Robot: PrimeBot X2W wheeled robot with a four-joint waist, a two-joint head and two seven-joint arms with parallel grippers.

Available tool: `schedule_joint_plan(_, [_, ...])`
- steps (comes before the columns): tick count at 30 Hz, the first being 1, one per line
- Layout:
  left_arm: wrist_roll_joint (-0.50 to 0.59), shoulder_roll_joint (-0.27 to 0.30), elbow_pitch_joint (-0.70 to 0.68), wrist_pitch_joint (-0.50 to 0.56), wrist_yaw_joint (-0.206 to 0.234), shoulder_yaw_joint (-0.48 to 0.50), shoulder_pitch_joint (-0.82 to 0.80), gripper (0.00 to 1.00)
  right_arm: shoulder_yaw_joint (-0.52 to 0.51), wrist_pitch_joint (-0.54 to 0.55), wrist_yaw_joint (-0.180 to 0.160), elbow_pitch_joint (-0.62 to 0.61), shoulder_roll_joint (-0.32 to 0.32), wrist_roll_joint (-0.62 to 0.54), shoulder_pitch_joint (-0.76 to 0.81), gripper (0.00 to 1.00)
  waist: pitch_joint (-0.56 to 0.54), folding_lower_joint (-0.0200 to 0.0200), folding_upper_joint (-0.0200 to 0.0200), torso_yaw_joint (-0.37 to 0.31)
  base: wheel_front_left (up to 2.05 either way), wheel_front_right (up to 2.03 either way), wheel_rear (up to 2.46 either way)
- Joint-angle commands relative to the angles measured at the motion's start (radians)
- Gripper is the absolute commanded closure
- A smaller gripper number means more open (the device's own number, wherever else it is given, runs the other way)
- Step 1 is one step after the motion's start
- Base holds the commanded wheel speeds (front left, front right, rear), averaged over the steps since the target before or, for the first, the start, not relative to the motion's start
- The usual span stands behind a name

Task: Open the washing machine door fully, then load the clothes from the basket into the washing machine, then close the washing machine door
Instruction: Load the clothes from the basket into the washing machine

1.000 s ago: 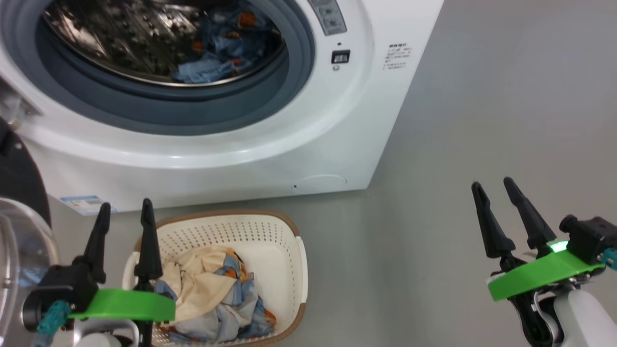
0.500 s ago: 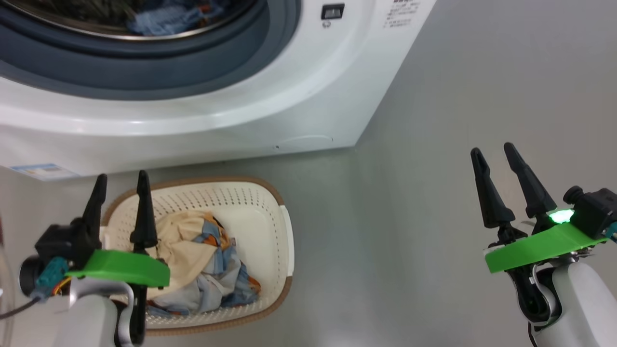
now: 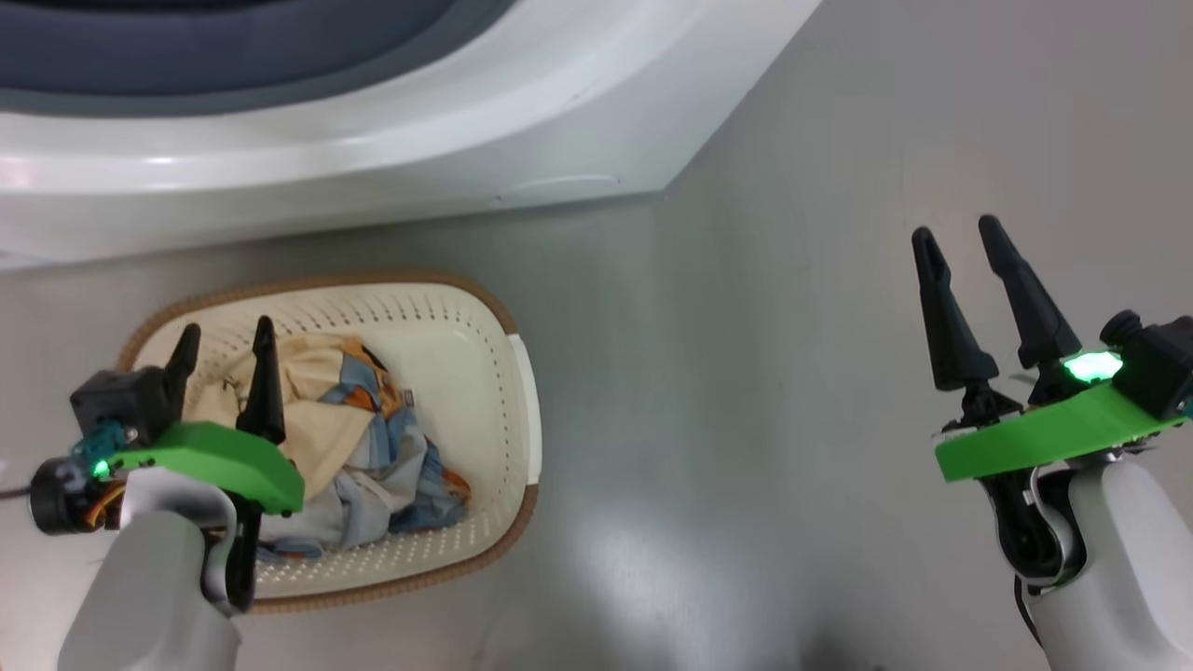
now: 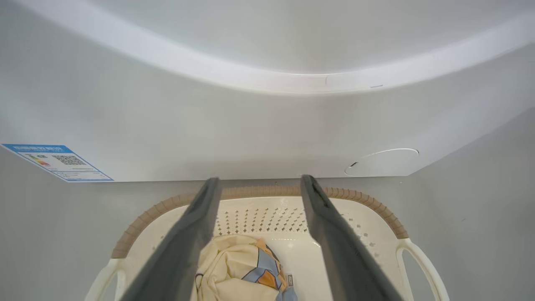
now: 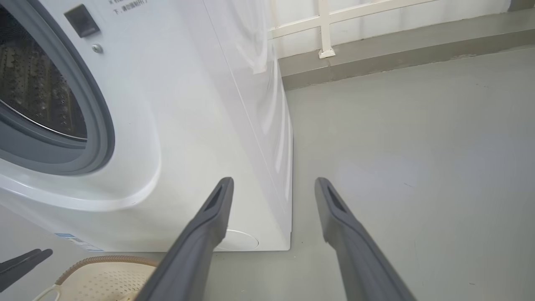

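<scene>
The washer (image 3: 373,177) stands on the floor (image 3: 792,373), basket (image 3: 471,391) just before it, clothes (image 3: 345,438) heaped inside. The left gripper (image 3: 227,326) hovers spread over the clothes; right gripper (image 3: 954,228), also spread, hangs well apart over the floor.

Cream basket (image 3: 466,317), blue-and-cream clothes (image 3: 354,447)

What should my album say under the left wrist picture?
Open left pincer over the basket of clothes by the washing machine.
</scene>
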Motion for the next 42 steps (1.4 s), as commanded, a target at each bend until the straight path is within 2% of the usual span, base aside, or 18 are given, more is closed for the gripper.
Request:
schedule_joint_plan(1, [-0.013,0.025,0.015,-0.003,-0.007,0.024,-0.023,0.0,0.014,-0.005,0.002,-0.026,-0.007,-0.006,0.0,0.0,0.053,0.0,0.0,-0.01,0.0,0.0,0.0])
schedule_joint_plan(12, [-0.003,0.017,0.331,-0.023,-0.054,-0.015,-0.204,0.0,0.024,-0.005,0.002,-0.038,-0.005,-0.008,-0.05,0.0,0.154,0.0,0.0,-0.017,0.0,0.0,0.0])
schedule_joint_plan(22, [0.013,0.023,0.531,-0.023,-0.075,-0.054,-0.337,0.0,0.022,-0.005,0.002,-0.053,-0.003,-0.012,-0.079,0.0,0.266,0.0,0.0,-0.033,0.0,0.0,0.0])
schedule_joint_plan(29, [0.009,0.021,0.62,-0.021,-0.083,-0.067,-0.395,0.0,0.023,-0.005,0.002,-0.06,0.002,-0.012,-0.095,0.0,0.311,0.0,0.0,-0.05,0.0,0.0,0.0])
schedule_joint_plan(36, [0.005,0.029,0.653,-0.013,-0.087,-0.075,-0.426,0.0,0.024,-0.005,0.002,-0.067,0.006,-0.013,-0.107,0.0,0.344,0.0,0.0,-0.063,0.0,0.0,0.0])
schedule_joint_plan(42, [0.03,0.052,0.671,0.013,-0.07,-0.107,-0.447,0.0,0.029,-0.005,0.002,-0.066,0.014,-0.013,-0.117,0.0,0.376,0.0,0.0,-0.075,0.0,0.0,0.0])
